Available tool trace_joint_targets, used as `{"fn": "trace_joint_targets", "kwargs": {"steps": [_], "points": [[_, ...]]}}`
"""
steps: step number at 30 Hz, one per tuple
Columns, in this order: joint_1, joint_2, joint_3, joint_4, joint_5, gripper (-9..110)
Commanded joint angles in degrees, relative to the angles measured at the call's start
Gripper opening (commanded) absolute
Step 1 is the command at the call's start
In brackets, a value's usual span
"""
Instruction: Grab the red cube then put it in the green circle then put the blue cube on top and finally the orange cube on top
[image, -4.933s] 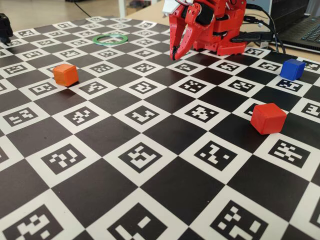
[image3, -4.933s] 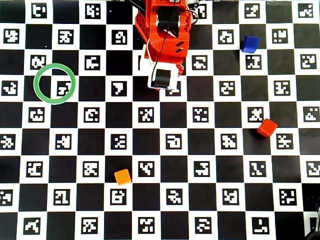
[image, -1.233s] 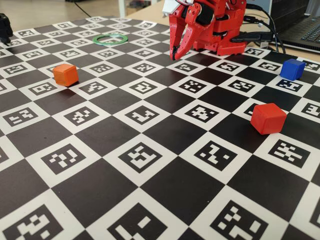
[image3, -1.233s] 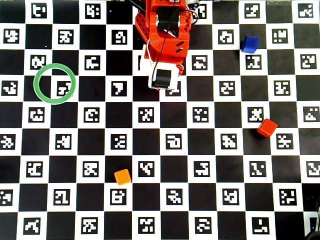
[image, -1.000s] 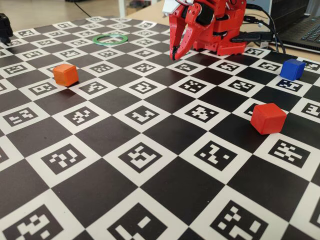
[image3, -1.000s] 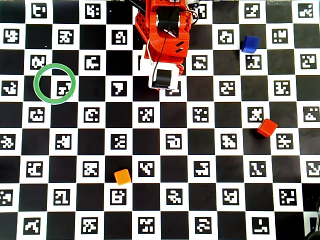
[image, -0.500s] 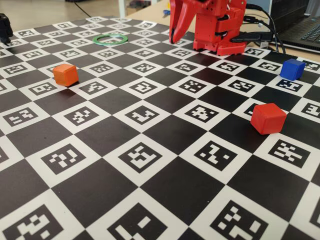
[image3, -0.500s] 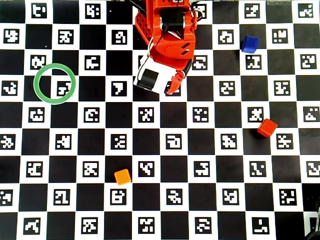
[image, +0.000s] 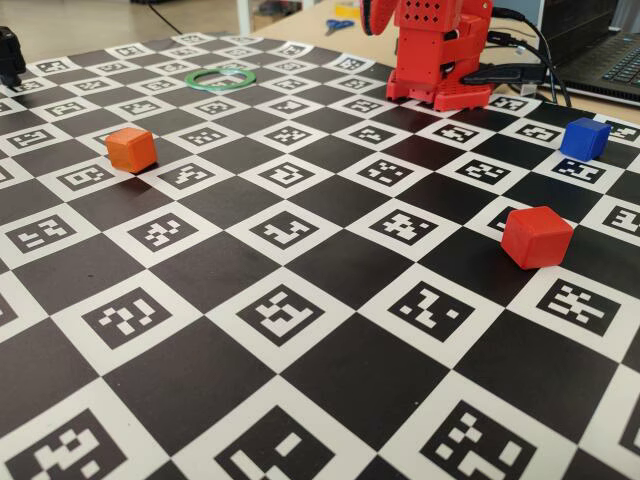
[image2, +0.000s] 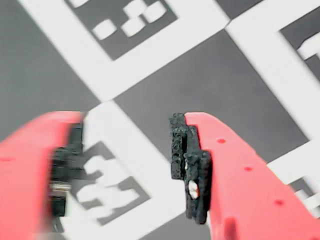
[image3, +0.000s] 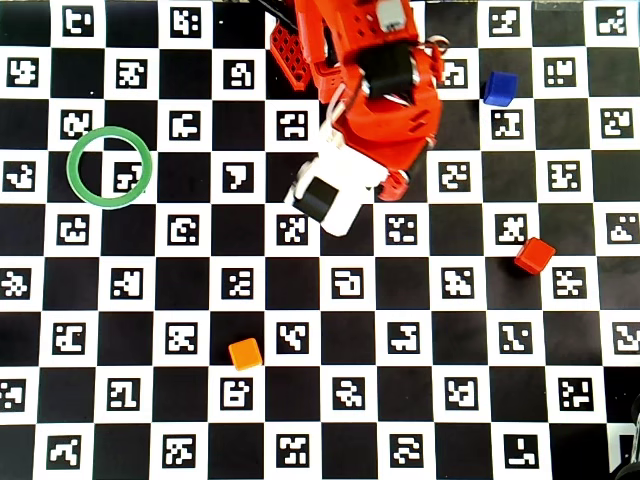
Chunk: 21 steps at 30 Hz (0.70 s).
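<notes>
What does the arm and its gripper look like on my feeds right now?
The arm is bright red printed plastic with black motor blocks and thin wires along its top. A white housing with a black square face sits at the wrist. In the wrist view the gripper has two red fingers lined with rough black pads, with small round holes in the plastic.

Bench covered by a black-and-white marker checkerboard (image3: 290, 420), on it (all well apart) green circle (image3: 109, 167), orange cube (image3: 244, 354), red cube (image3: 534, 256), blue cube (image3: 499, 88)
</notes>
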Motion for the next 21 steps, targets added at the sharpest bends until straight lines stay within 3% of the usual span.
{"fn": "trace_joint_targets", "kwargs": {"steps": [1,12,21], "points": [[-3.78,-2.9,-10.55,1.23,9.23,29],[-15.64,-23.38,-29.53,6.42,24.26,42],[-20.21,-36.47,-37.62,3.34,28.74,51]]}}
